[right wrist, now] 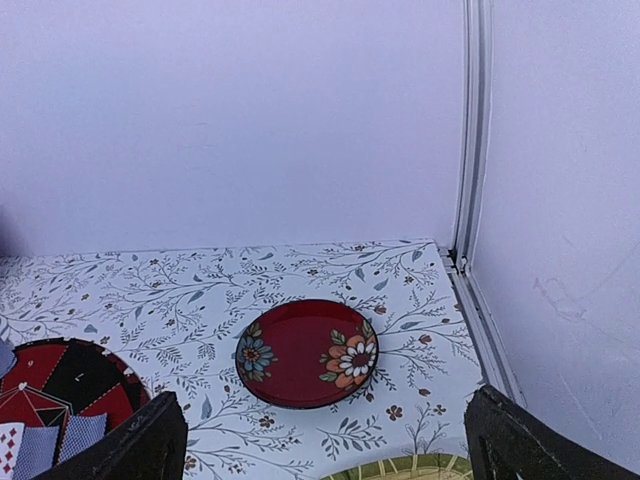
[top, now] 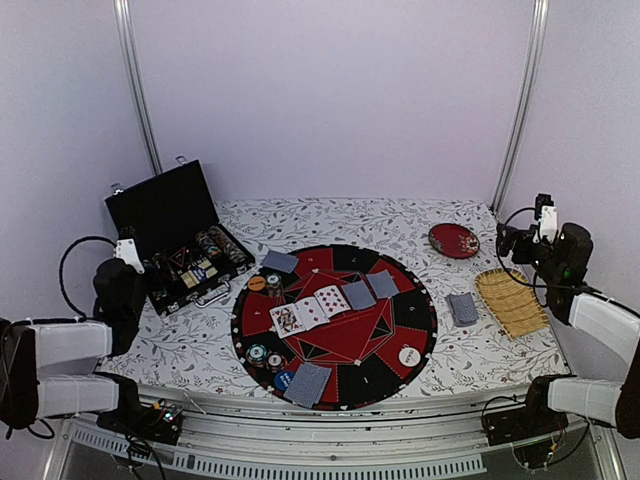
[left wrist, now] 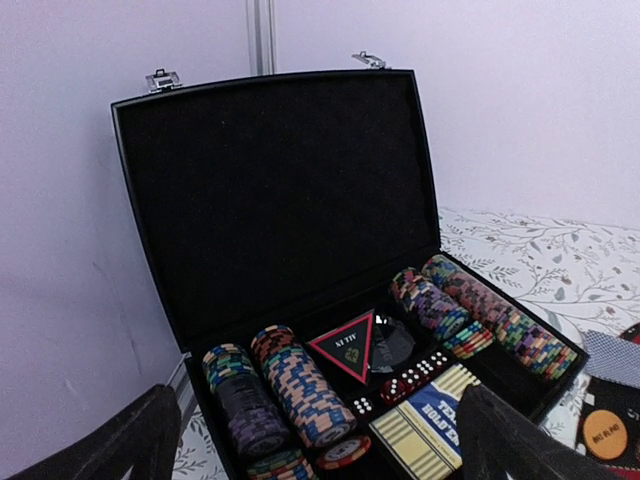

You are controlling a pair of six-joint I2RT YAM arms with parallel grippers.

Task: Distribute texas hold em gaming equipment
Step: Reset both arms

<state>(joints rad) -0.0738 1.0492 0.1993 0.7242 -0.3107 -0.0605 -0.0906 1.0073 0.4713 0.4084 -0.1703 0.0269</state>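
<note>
— Well, where are cards (top: 310, 310) and chips (top: 258, 352) noted?
— On the round mat (top: 400, 300), mid-table; more chips are racked in the open case (top: 165, 205). Left gripper (left wrist: 320, 438) and right gripper (right wrist: 320, 440) are seen spread wide, empty, near opposite table (top: 200, 345) edges.

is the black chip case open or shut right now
Open. The black case has its lid raised, and chips and dice show inside.

Red floral plate (right wrist: 305, 352) on leaf-print table (right wrist: 150, 290); game mat (right wrist: 80, 375) lower left, possibly cards (right wrist: 45, 448).
</note>
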